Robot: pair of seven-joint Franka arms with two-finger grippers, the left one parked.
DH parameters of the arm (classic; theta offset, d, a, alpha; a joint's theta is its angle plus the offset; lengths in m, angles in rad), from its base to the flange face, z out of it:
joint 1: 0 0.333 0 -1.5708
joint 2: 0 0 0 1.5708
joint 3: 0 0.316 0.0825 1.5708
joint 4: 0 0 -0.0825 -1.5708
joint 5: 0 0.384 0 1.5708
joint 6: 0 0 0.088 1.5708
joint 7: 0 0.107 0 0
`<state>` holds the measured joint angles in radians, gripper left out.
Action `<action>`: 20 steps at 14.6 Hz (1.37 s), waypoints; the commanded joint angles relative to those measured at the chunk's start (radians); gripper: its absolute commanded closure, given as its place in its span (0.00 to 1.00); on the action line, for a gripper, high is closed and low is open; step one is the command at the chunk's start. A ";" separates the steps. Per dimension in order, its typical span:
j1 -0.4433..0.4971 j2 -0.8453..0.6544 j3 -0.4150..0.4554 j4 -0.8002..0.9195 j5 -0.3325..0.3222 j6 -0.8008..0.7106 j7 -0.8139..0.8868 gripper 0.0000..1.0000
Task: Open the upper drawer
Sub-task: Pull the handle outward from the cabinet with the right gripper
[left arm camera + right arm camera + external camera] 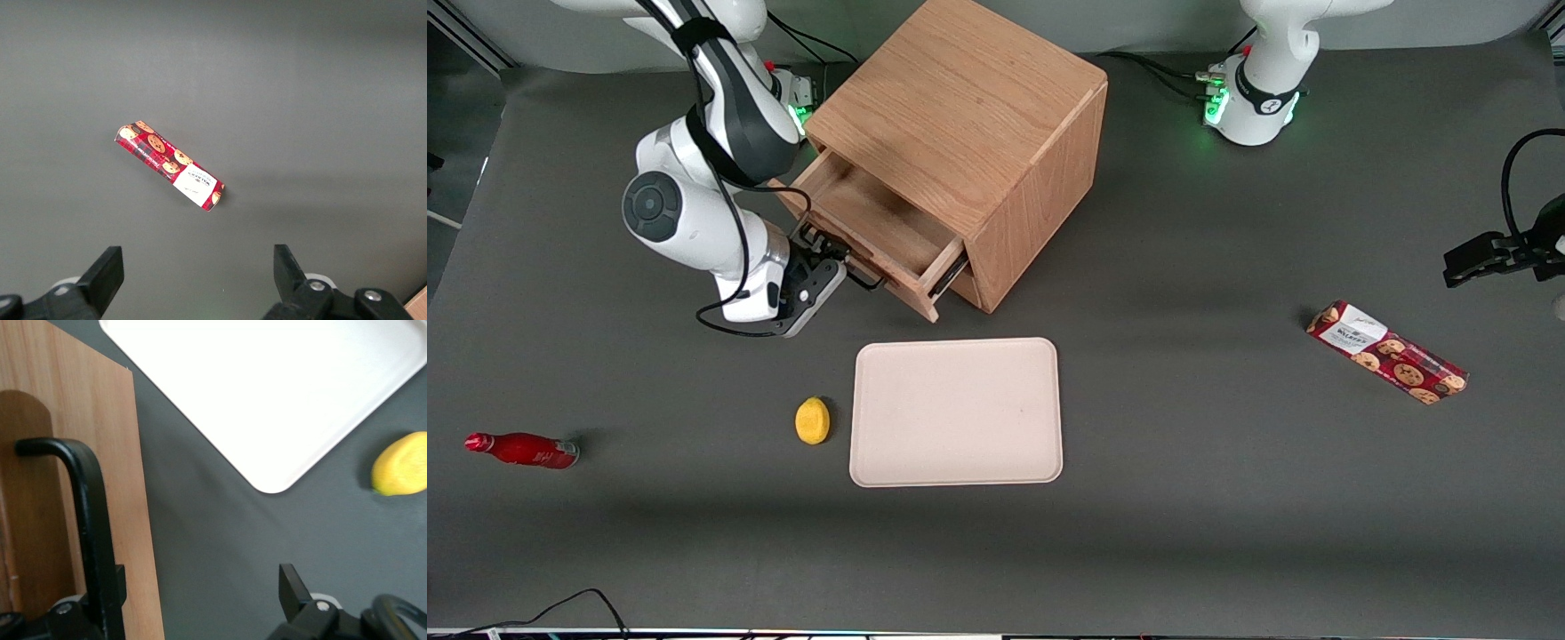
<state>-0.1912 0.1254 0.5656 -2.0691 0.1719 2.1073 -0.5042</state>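
White Franka arm [694,213], dark joints, black gripper [823,267], cables

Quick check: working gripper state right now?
Right arm's gripper: open, fingers astride the thin black bar handle of the pulled-out light oak upper drawer.

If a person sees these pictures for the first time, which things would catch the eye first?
Probably the big oak cube cabinet with its light oak upper drawer pulled partly out, and the right arm's gripper at the drawer's thin black bar handle. Next, the pale rectangular tray nearer the front camera than the cabinet, with a small yellow lemon beside it.
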 commanded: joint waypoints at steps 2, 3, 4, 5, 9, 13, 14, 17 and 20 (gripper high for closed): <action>-0.001 0.075 -0.052 0.023 -0.101 0.043 -0.005 0.00; 0.001 0.086 -0.064 0.033 -0.115 0.043 -0.005 0.00; 0.004 0.098 -0.079 0.047 -0.120 0.043 -0.007 0.00; 0.009 0.109 -0.093 0.063 -0.124 0.043 -0.007 0.00; 0.010 0.142 -0.128 0.101 -0.169 0.045 -0.007 0.00; 0.010 0.166 -0.151 0.144 -0.192 0.043 -0.007 0.00; 0.010 0.174 -0.153 0.153 -0.192 0.043 -0.007 0.00; 0.010 0.191 -0.170 0.181 -0.207 0.043 -0.005 0.00; 0.010 0.207 -0.174 0.204 -0.213 0.043 -0.005 0.00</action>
<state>-0.1888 0.2780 0.4155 -1.8733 0.0228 2.1208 -0.5044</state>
